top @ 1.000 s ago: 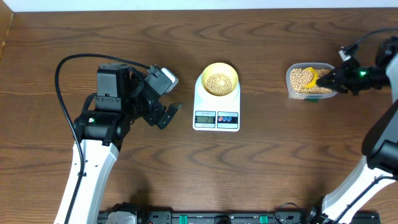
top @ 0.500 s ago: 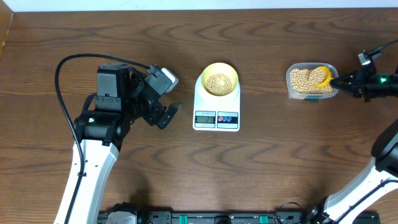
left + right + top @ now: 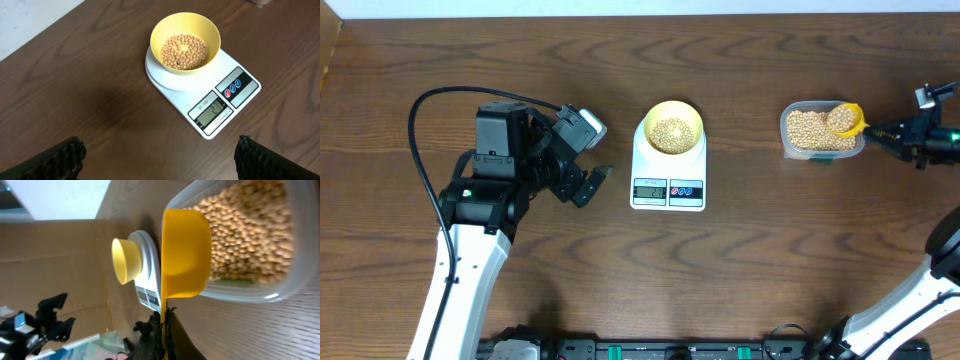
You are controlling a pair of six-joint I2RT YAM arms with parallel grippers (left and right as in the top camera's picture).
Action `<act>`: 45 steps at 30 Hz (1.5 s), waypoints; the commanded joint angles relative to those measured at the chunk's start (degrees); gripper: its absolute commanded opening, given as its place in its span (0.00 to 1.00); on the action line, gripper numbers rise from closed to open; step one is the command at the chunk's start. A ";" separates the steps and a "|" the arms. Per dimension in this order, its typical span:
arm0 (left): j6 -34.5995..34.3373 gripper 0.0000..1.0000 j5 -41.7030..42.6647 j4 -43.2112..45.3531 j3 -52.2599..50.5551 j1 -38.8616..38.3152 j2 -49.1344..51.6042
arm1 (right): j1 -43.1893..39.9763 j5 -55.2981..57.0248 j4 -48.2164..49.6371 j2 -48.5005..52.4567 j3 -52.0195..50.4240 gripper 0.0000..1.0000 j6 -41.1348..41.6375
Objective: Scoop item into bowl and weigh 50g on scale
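Your right arm (image 3: 932,135) has drawn back toward the right edge since a second ago, and the yellow scoop (image 3: 844,119) has come up out of the heap and now sits over the far right corner of the clear plastic tub (image 3: 784,130). Everything rests on the dark wooden surface (image 3: 770,260). Your left arm (image 3: 485,205) has not shifted; it stands left of the scale, and the left claw (image 3: 157,152) is spread wide with nothing between its fingers, aimed at the scale from the wrist view. The white digital scale (image 3: 668,170) lies at the middle of the surface, display and buttons at its near end, the digits too small to read with certainty. The tub stands well to the right of it, apart from it. The pale-yellow bowl (image 3: 673,128) sits on the scale's platform, upright. Your right claw (image 3: 163,332) is pressed together on the scoop's thin handle, and from overhead the scoop looks loaded. Tan beans (image 3: 808,128) fill the tub, and a shallow layer of them covers the bottom of the bowl.
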 commanded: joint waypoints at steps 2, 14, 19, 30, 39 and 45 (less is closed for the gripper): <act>-0.70 0.97 -0.39 0.17 -0.68 0.28 -0.26 | 2.25 -5.11 -0.87 -1.42 -0.20 0.01 -2.97; -0.70 0.97 -0.39 0.20 -0.68 0.28 -0.26 | 11.72 -9.64 -0.96 -1.42 0.81 0.01 -2.71; -0.70 0.97 -0.39 0.20 -0.68 0.28 -0.26 | 16.13 -13.29 -0.44 -1.42 0.85 0.01 -2.69; -0.70 0.97 -0.39 0.20 -0.68 0.28 -0.26 | 24.44 -14.71 4.50 -1.42 0.85 0.01 3.48; -0.70 0.97 -0.39 0.20 -0.68 0.28 -0.26 | 31.36 -8.28 12.87 -1.42 1.92 0.01 14.29; -0.70 0.97 -0.39 0.20 -0.68 0.28 -0.26 | 36.04 -0.07 13.49 -1.42 7.39 0.01 17.16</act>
